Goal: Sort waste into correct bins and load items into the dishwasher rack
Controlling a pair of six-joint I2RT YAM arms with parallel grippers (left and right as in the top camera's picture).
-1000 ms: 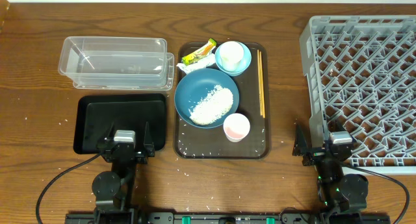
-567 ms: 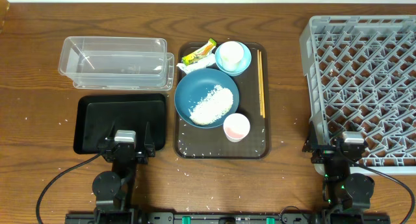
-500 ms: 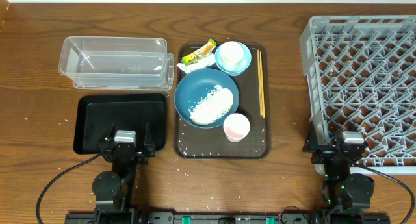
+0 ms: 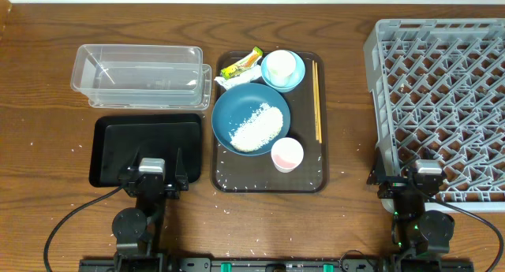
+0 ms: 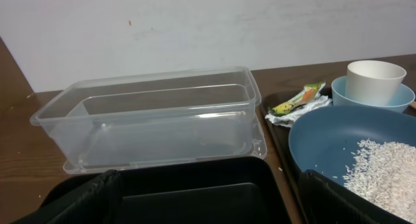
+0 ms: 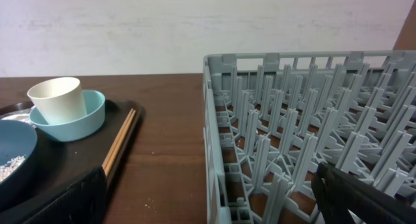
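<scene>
White rice (image 4: 257, 127) lies heaped in the dark blue dish (image 4: 233, 106) on a brown serving tray. Behind it are the yellow-green wrapper (image 4: 241, 63) and a paper scrap (image 4: 232, 82). The light blue bowl (image 4: 294, 80) holds a white cup (image 6: 57, 97). A pinkish cup (image 4: 287, 154) and chopsticks (image 4: 317, 101) lie nearby. My left gripper (image 5: 208, 191) is open and empty over the black tray (image 4: 110, 150), near the clear tub (image 4: 138, 71). My right gripper (image 6: 211, 191) is open, straddling the near left wall of the grey rack (image 4: 442, 106).
The brown serving tray (image 4: 308, 173) sits mid-table between the bins and the rack. Stray rice grains dot the wood by its front edge. A white wall stands behind the table.
My right gripper has shifted right to the rack's near left corner and then held still. The left arm and all objects have not moved.
</scene>
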